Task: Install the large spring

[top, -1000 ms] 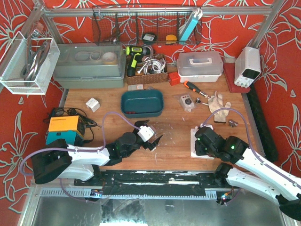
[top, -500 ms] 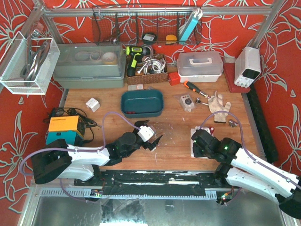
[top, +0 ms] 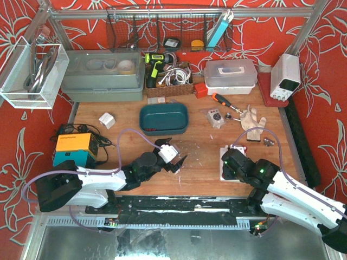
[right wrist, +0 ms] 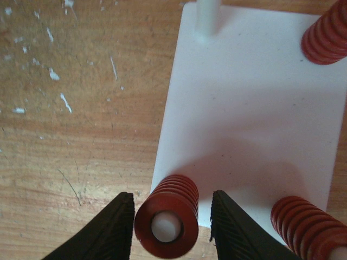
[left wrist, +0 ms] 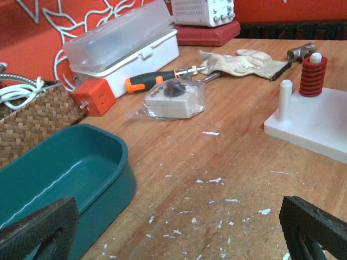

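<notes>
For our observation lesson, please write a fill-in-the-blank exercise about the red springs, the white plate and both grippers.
1. The right wrist view shows ____ red coil springs on the flat white plastic plate.
2. The right gripper straddles one spring, which sits over a white ____.
3. The left gripper is ____ and holds nothing.
Missing words: three; peg; open.
</notes>
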Available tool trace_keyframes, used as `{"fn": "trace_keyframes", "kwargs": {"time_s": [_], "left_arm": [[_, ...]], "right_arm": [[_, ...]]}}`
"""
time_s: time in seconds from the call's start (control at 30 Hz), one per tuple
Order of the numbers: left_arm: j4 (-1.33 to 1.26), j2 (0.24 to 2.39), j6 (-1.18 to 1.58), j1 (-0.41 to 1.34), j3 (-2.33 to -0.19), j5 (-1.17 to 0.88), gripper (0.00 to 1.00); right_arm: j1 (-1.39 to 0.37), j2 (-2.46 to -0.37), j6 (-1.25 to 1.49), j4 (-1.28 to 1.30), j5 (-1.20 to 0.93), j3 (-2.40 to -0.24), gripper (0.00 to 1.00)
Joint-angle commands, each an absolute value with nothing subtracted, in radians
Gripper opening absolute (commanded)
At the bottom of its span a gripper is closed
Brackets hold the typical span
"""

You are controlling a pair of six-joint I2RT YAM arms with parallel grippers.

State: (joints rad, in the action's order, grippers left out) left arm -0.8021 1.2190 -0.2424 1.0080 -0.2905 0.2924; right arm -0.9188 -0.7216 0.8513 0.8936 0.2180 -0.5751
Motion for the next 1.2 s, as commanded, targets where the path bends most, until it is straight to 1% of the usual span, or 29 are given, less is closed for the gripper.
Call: {"fn": "trace_keyframes", "kwargs": {"time_s": [0.0,0.13,0.2,0.27,0.33,0.43,0.5,0.57,0.63,0.73,0.83,0.93,1.03,1.17], "left_arm": [[-0.818,1.198,-0.239,1.009,-0.307,0.319,1.00],[-0.805,1.188,-0.217,1.009,-0.317,0.371,1.00],[-0.670,1.143,-0.136,1.007,-0.361,0.405,1.00],[-0.590,1.090,-0.061,0.997,-0.388,0.450,1.00],[-0.509,1.033,0.050,0.956,-0.407,0.462,1.00],[-0.399,0.964,0.210,0.835,-0.442,0.443,1.00],[-0.328,0.958,0.247,0.738,-0.484,0.388,1.00],[-0.250,0.987,0.247,0.682,-0.554,0.389,1.00],[-0.193,1.059,0.232,0.646,-0.613,0.366,1.00],[-0.108,1.159,0.185,0.585,-0.713,0.280,0.92],[-0.002,1.239,0.150,0.519,-0.832,0.195,0.88],[0.069,1.270,0.104,0.487,-0.920,0.098,0.86],[0.137,1.284,0.037,0.483,-0.987,0.055,0.86],[0.191,1.287,0.016,0.483,-1.052,-0.001,0.84]], "right_arm": [[-0.920,-0.693,0.851,0.946,0.290,-0.655,0.49],[-0.919,-0.691,0.810,0.937,0.309,-0.718,0.54],[-0.919,-0.688,0.756,0.888,0.318,-0.726,0.61],[-0.920,-0.688,0.715,0.812,0.341,-0.721,0.69],[-0.919,-0.691,0.677,0.730,0.340,-0.717,0.76],[-0.919,-0.699,0.614,0.605,0.325,-0.711,0.82],[-0.920,-0.704,0.598,0.537,0.336,-0.703,0.84],[-0.919,-0.711,0.589,0.458,0.331,-0.681,0.84],[-0.920,-0.716,0.553,0.352,0.297,-0.649,0.85],[-0.919,-0.736,0.512,0.283,0.287,-0.637,0.87],[-0.920,-0.760,0.470,0.265,0.287,-0.643,0.88],[-0.919,-0.779,0.450,0.276,0.269,-0.648,0.91],[-0.919,-0.790,0.432,0.312,0.258,-0.647,0.99],[-0.919,-0.781,0.387,0.395,0.235,-0.645,0.99]]}}
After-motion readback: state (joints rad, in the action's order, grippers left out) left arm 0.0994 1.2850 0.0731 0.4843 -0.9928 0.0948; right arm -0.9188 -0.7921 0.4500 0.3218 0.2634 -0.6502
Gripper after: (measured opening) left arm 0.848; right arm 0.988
